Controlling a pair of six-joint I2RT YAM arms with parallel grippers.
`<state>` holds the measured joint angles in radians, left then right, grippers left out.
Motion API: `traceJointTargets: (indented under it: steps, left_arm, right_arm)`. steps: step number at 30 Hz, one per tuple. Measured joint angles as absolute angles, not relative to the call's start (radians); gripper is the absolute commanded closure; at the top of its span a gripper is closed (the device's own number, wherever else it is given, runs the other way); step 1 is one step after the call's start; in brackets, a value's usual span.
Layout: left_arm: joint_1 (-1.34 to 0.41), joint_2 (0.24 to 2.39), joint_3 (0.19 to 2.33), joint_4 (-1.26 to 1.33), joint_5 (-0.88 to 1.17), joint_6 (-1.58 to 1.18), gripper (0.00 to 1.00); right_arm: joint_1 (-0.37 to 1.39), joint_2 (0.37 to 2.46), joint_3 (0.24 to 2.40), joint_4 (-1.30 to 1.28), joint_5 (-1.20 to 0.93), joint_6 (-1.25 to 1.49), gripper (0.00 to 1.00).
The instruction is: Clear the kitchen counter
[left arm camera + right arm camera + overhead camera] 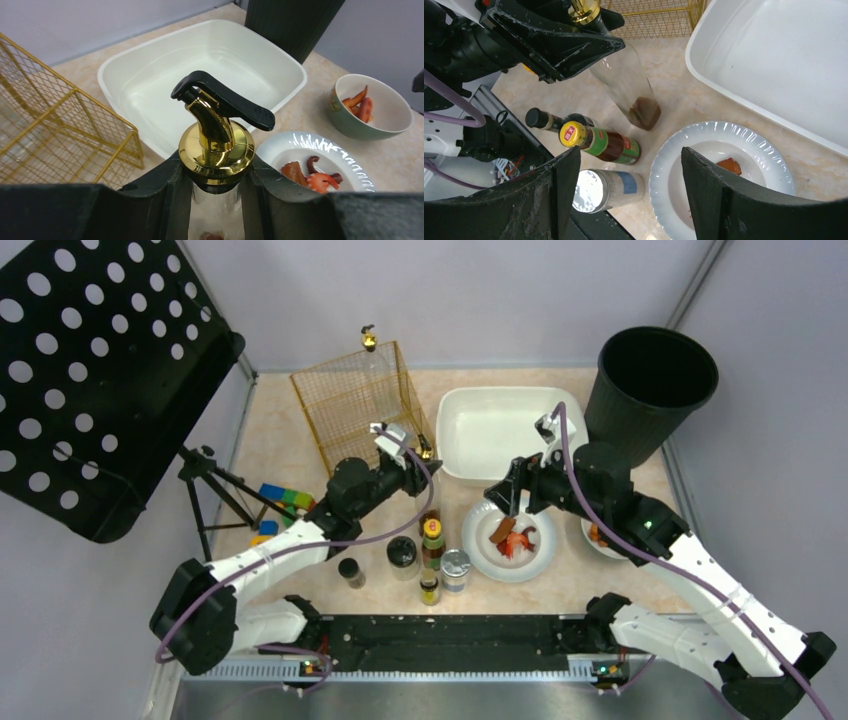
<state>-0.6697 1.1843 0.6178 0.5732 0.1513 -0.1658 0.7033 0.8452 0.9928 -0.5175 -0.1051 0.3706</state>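
Left gripper [215, 200]: clamped on pump bottle [216, 145] at neck; we fear glass slipping, toppling sauce bottles [599, 142] just below. Right gripper [624, 200]: wide, empty, over plate [754, 145].

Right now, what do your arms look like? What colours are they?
Both arms have white links, the left arm and the right arm, joined by chunky black joints. A purple cable runs along each. The left end effector and right end effector have two broad black fingers with a rough, grainy surface. A tiny green light glows on the right arm.
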Motion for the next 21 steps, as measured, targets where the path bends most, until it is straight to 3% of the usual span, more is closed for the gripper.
traceJointTargets:
  steps: [13,21]
  left_arm:
    - [-0.67,1.159,0.75,0.458,0.05,-0.007,1.0]
    - [-0.666,1.191,1.103,0.245,-0.054,0.075,1.0]
  right_arm:
    - [0.703,0.842,0.988,-0.521,-0.103,0.371,0.27]
    - [0.703,0.838,0.988,-0.518,-0.104,0.37,0.27]
